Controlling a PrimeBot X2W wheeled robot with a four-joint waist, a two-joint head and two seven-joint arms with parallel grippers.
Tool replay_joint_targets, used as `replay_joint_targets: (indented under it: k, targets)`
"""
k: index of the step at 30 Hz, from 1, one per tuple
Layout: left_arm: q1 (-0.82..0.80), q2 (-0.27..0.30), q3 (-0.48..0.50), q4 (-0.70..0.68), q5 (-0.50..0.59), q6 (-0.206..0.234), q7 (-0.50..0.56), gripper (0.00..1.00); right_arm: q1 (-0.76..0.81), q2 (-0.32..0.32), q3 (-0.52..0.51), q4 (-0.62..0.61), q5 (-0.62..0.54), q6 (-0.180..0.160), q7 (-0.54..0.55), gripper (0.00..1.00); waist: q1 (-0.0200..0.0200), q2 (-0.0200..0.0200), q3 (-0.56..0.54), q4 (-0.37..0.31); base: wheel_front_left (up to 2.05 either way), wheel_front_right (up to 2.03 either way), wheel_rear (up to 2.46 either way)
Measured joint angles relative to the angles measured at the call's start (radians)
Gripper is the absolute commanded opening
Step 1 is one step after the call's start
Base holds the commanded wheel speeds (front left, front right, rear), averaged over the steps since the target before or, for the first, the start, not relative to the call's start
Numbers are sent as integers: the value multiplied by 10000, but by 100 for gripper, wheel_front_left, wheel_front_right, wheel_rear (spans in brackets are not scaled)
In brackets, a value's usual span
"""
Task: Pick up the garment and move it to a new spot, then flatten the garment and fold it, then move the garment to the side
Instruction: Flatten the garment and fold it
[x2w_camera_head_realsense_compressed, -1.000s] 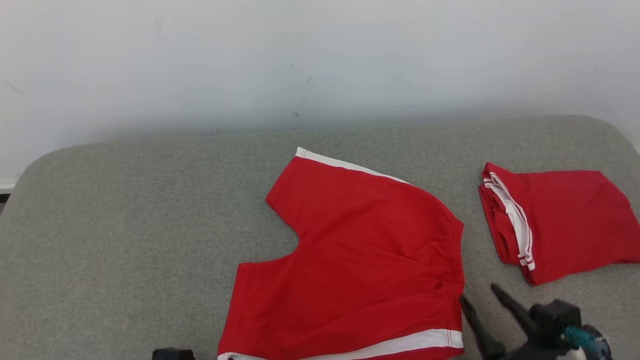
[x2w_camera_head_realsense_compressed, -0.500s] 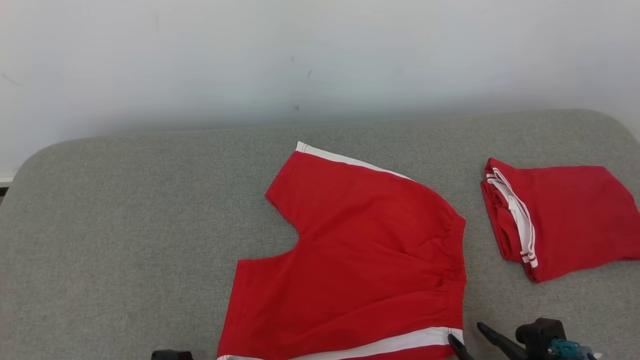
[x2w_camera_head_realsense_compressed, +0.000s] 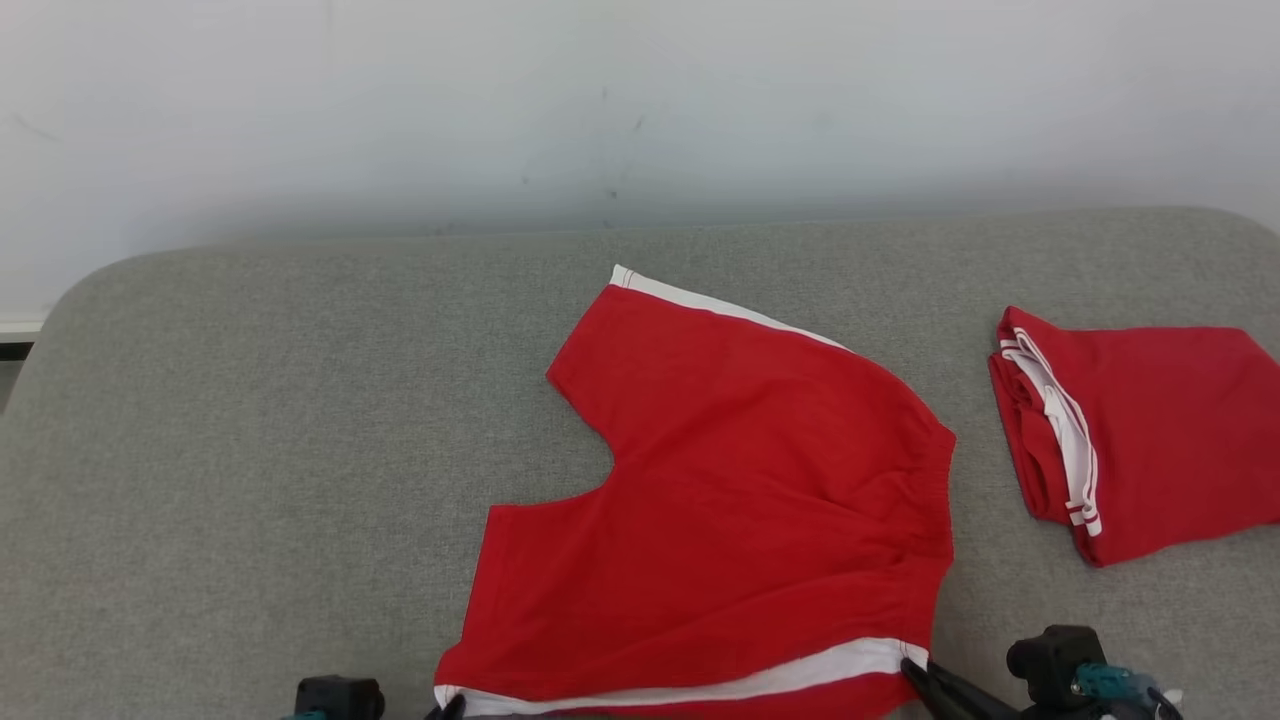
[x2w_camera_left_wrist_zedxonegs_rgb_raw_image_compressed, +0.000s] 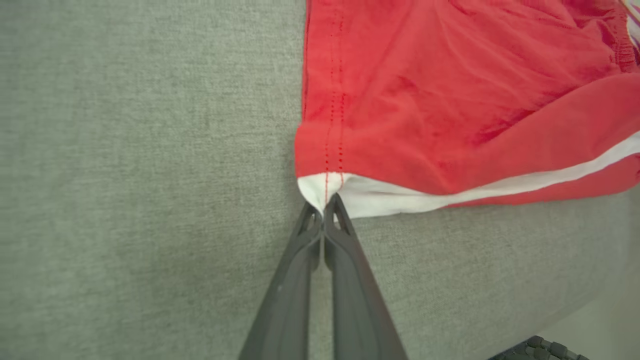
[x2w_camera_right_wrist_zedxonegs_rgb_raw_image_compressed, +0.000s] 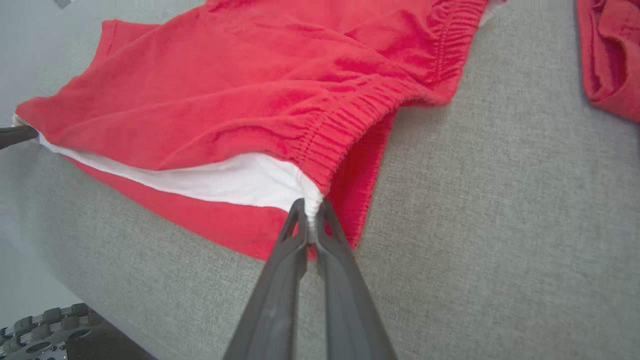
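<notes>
The garment (x2w_camera_head_realsense_compressed: 740, 500) is a pair of red shorts with white side stripes, lying spread flat on the grey cushion (x2w_camera_head_realsense_compressed: 250, 450). My left gripper (x2w_camera_left_wrist_zedxonegs_rgb_raw_image_compressed: 325, 202) is shut on the white-striped hem corner of the garment (x2w_camera_left_wrist_zedxonegs_rgb_raw_image_compressed: 450, 100) at its near left. My right gripper (x2w_camera_right_wrist_zedxonegs_rgb_raw_image_compressed: 310, 210) is shut on the white stripe end at the elastic waistband of the garment (x2w_camera_right_wrist_zedxonegs_rgb_raw_image_compressed: 250, 100). In the head view the left gripper (x2w_camera_head_realsense_compressed: 448, 706) and right gripper (x2w_camera_head_realsense_compressed: 915, 672) sit at the garment's two near corners.
A second red garment (x2w_camera_head_realsense_compressed: 1140, 430) lies folded at the right end of the cushion. A pale wall (x2w_camera_head_realsense_compressed: 600, 100) rises behind the cushion. The cushion's near edge runs just under both grippers, with a dark wheel (x2w_camera_right_wrist_zedxonegs_rgb_raw_image_compressed: 45, 330) below it.
The right gripper drew back to the garment's near right corner and shut on it. The left gripper shut on the near left corner. The head camera has shifted slightly.
</notes>
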Motion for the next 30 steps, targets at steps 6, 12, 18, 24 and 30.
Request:
replay_joint_targets:
  k: [6,12,18,24,30]
  targets:
    - [0,234,395,-77,-31,61,-211,0,-85,-146,-307,-537,408,180,-46,0,0,0,9,68,0,0,0]
    - [-5,416,564,-489,-29,102,-460,0,20,-234,-418,-1218,934,320,-151,0,0,0,-3,24,0,0,0]
    - [-352,673,669,-1066,-25,88,-554,0,76,-251,-527,-1996,1482,393,-205,0,-1,0,-4,-106,0,0,0]
    - [-1217,1089,894,-1519,-38,-90,-541,0,35,-391,-746,-2556,1758,435,-203,0,-1,0,72,-247,0,0,0]
    - [-2529,1356,895,-1835,-224,-341,-148,0,-629,-502,-972,-2685,1747,372,-84,0,0,0,352,-470,0,0,0]
